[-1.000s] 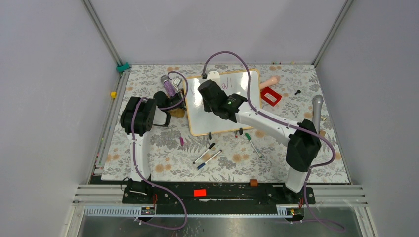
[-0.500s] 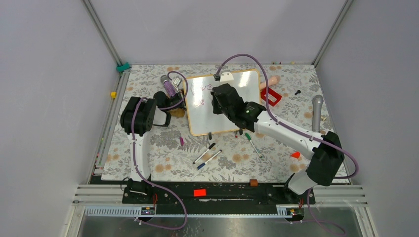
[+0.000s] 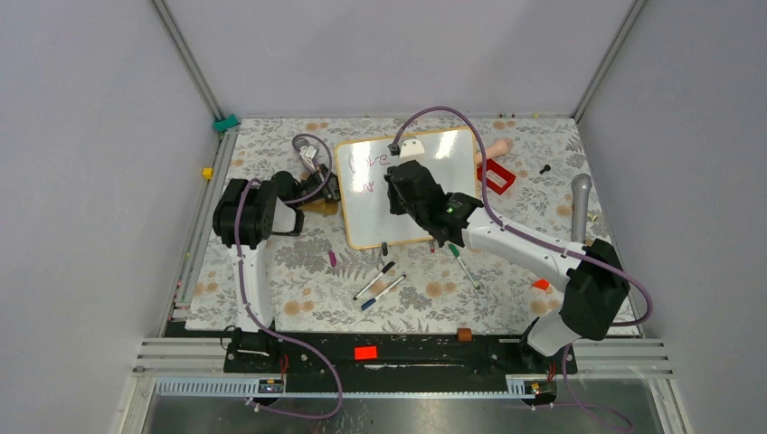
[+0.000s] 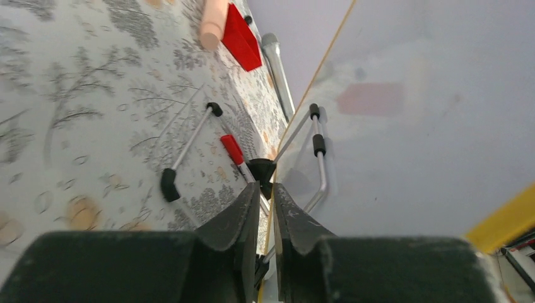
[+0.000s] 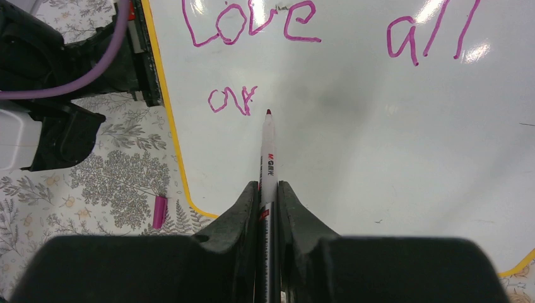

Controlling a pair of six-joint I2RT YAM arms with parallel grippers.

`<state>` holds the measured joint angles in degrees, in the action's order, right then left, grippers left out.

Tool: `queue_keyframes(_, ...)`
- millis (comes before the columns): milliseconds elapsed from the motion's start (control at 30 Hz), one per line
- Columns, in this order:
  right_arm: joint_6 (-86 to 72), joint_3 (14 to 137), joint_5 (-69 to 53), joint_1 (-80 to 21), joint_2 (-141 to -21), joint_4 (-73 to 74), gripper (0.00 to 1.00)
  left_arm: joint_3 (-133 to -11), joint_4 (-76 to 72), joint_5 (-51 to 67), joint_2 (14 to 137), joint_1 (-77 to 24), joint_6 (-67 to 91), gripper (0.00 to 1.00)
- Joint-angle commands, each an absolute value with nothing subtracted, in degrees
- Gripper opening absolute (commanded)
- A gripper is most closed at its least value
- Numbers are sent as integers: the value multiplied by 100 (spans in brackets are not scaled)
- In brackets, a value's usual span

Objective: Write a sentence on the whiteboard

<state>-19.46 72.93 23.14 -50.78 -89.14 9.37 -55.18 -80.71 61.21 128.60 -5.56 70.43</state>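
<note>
**Marker at the second line, board edge at the other pincer**

Only the right wrist view makes the sentence [image 5: 252, 22] legible. It is looped pink strokes reading "Love" and "all" along the top, with "ar" begun beneath. The right pincer [image 5: 268, 187] is pressed onto a slim white marker [image 5: 267, 148], whose dark red tip sits just right of that "ar". Whether the tip touches the surface I cannot tell.

In the top view the arm covers the "all", and only a faint "Love" and "ar" show. That view does place the whiteboard [image 3: 366, 217], which is propped on a wire stand over the flowered tabletop [image 3: 298, 271] toward the far side. It is glossy white inside a thin orange frame with rounded corners. Loose pens [image 3: 384, 282] lie on its near side and a red box [image 3: 496, 174] beside its right edge.

The left wrist view adds the left pincer [image 4: 265, 188]. Its dark, matte jaws stand a thin slit apart, and the board's orange edge runs into the slit past a small black clip [image 4: 262, 169]. Whether they pinch the edge I cannot tell.
</note>
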Motion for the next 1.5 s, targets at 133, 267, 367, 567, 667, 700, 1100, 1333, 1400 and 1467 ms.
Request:
queue_keyframes(133,-1824,7121,2559,-5142,-8748,470,0,-5049,-8413,5627,12276,67,7031,20)
queue_keyframes(267,-1789,6977,2637,-5142,-8615,335,0,-4672,-8425,5528,11919,480,6954,36)
queue_keyframes(367,-1775,6863,2682,-5145,-8528,195,0,-4380,-8423,5445,11639,656,6849,98)
queue_keyframes(567,-1755,6767,2708,-5143,-8456,82,0,-3822,-8446,5260,11158,935,6559,99)
queue_keyframes(667,-1758,6704,2728,-5142,-8407,53,0,-3650,-8446,5293,10887,923,6289,99)
queue_keyframes(700,-1757,6685,2733,-5142,-8389,53,0,-3635,-8441,5352,10809,879,6177,99)
queue_keyframes(1100,-1731,6500,2764,-5142,-8250,-267,0,-4012,-8433,5965,10432,324,5400,99)
queue_keyframes(1333,-1737,6438,2751,-5142,-8226,-338,0,-4397,-8285,6000,10781,279,5561,99)
queue_keyframes(1400,-1753,6434,2740,-5142,-8230,-350,0,-4521,-8361,6054,10941,245,5700,99)
queue_keyframes(1467,-1753,6434,2725,-5142,-8250,-364,0,-4597,-8388,6083,11037,202,5639,99)
